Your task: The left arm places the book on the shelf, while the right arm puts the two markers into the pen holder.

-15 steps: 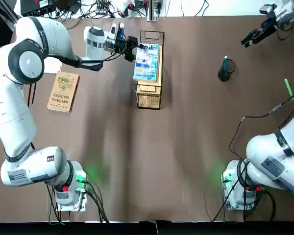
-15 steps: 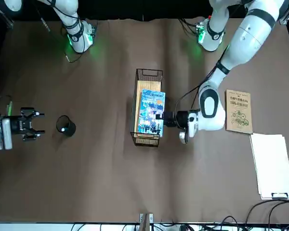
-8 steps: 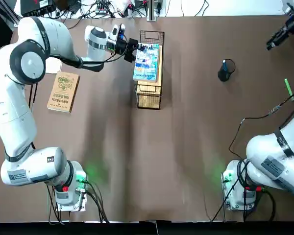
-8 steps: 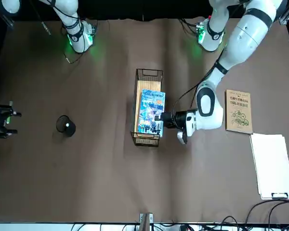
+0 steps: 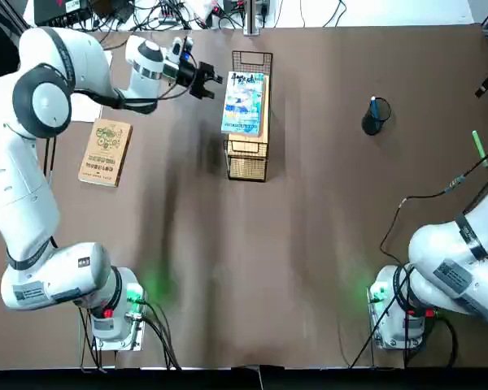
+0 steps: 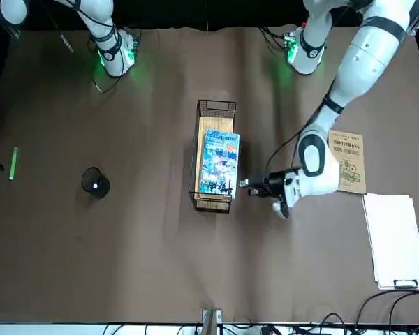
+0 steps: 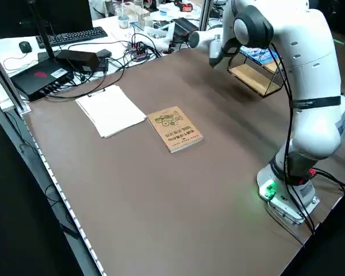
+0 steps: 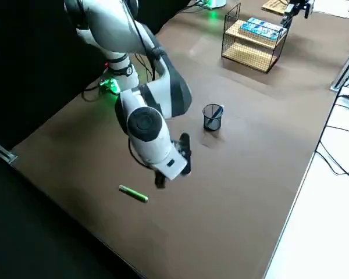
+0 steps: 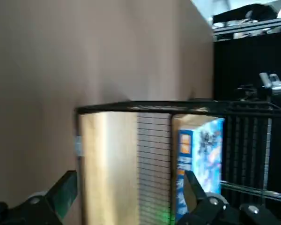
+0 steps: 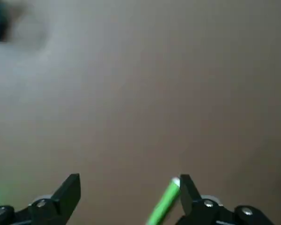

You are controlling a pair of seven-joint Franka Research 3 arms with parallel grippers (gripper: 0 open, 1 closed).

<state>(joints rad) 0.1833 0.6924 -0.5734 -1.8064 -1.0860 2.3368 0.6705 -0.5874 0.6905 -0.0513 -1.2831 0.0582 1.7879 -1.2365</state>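
Book lay flat on the wooden top board of the shelf, at the far half of it, no gripper touching it. Shelf sat at 12 o'clock on the table in the top view.

Left gripper was just beside the shelf, at its 9 o'clock, fingers spread wide and empty; the left wrist view showed both fingers apart with the shelf edge and the book's end between them, farther off.

Pen holder stood upright at about 2 o'clock on the table, well apart from the shelf, with the blue marker standing in it, tip above the rim.

Green marker lay flat on the table at 3 o'clock, near the right edge, well apart from the pen holder.

Right gripper hung well above the table close to the green marker, fingers wide apart and holding nothing; in the right wrist view the marker's end showed just inside one finger. It did not touch the marker.

Tan book and paper sheet lay at 9 to 10 o'clock.
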